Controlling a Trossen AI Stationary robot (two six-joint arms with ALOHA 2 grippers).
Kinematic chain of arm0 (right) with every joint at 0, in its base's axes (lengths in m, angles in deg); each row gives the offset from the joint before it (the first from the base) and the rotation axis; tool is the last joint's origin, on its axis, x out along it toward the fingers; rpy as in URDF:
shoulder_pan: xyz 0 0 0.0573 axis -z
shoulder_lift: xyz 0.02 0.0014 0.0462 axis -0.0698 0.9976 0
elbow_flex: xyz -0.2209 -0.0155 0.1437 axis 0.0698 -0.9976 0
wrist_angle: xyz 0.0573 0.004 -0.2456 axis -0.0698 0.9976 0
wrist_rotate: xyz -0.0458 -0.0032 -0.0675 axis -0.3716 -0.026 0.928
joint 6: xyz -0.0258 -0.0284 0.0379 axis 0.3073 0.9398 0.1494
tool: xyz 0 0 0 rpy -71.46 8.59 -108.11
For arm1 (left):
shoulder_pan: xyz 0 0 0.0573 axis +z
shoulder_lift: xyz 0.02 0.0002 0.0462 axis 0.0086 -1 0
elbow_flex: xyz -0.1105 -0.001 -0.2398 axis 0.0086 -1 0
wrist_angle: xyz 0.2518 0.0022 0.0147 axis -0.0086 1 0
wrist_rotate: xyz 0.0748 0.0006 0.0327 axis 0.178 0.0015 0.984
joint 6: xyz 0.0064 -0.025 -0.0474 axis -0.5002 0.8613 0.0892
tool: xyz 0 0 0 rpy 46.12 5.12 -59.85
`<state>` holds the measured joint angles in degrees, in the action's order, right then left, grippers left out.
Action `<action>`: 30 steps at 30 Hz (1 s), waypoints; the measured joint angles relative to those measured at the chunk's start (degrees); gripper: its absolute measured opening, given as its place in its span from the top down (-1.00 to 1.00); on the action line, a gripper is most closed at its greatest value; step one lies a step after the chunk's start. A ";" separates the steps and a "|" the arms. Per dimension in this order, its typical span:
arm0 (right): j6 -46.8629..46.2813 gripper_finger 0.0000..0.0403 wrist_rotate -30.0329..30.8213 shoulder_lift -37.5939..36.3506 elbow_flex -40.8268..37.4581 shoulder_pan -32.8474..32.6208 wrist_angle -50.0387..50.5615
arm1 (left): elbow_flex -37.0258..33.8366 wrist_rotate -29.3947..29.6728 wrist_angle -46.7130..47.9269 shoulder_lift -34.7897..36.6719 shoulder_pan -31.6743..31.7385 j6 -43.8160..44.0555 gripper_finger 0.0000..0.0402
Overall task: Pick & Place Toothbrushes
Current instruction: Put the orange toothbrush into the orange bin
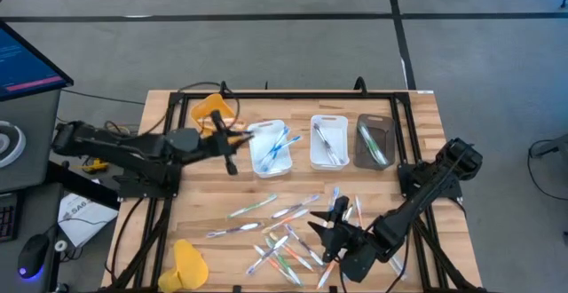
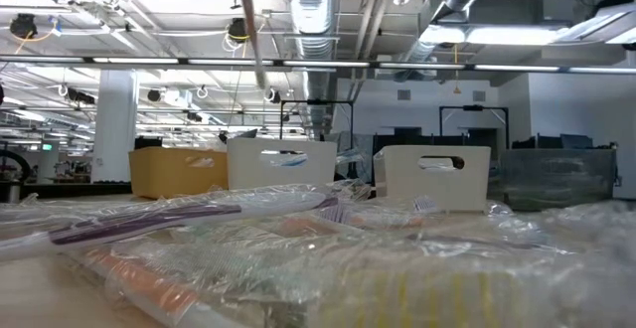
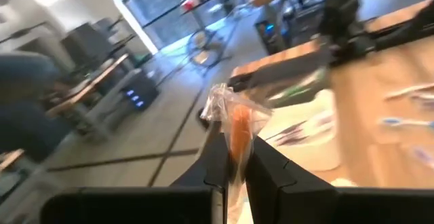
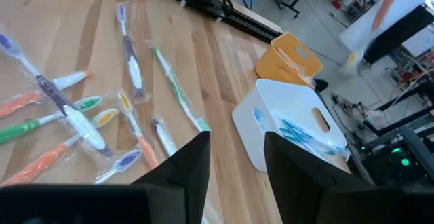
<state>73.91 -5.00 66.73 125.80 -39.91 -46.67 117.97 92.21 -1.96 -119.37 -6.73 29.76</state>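
High view: left gripper (image 1: 232,154) clamps an orange wrapped toothbrush (image 3: 239,134) above the bins, near the yellow bin (image 1: 213,114). Right gripper (image 1: 334,220) hovers over loose toothbrushes (image 1: 282,240), fingers apart, holding nothing.

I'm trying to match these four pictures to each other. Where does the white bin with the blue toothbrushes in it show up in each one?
High view: white bin, back of the table, beside the yellow bin.
Low view: the left white box, behind the wrapped toothbrushes, probably.
Left wrist view: a white bin rim shows, but I cannot tell which bin.
Right wrist view: white bin, blue brushes inside.
Shared landmark: the yellow bin next to it.
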 joint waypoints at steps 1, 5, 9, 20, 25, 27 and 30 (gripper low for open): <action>-0.46 0.35 -0.02 0.00 0.00 0.19 0.23 | 0.54 1.12 1.35 0.66 0.33 -0.02 0.91; -0.63 0.36 -0.02 0.00 -0.01 1.03 0.41 | 3.78 9.78 9.05 0.64 0.54 -4.08 0.91; -0.63 0.36 -0.03 0.00 0.00 1.67 0.82 | 7.87 18.27 18.21 -1.18 1.85 -9.09 0.91; -2.78 0.36 -6.66 0.00 0.00 3.56 1.68 | 13.29 -1.14 41.24 -3.06 16.60 -9.24 0.91; -3.66 0.36 -9.67 0.00 -0.02 4.41 1.97 | 13.14 -10.33 44.01 -5.00 25.31 -9.45 0.91; -3.67 0.37 -10.40 0.00 -0.04 4.80 1.84 | 13.14 -12.86 43.90 -6.23 27.43 -9.94 0.91; -3.88 0.38 -10.64 0.00 -0.04 5.03 1.75 | 11.88 -16.02 43.93 -8.26 29.69 -12.51 0.91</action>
<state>70.03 -15.64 66.73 125.76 -34.88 -44.91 129.86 76.19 41.97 -127.63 22.96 17.25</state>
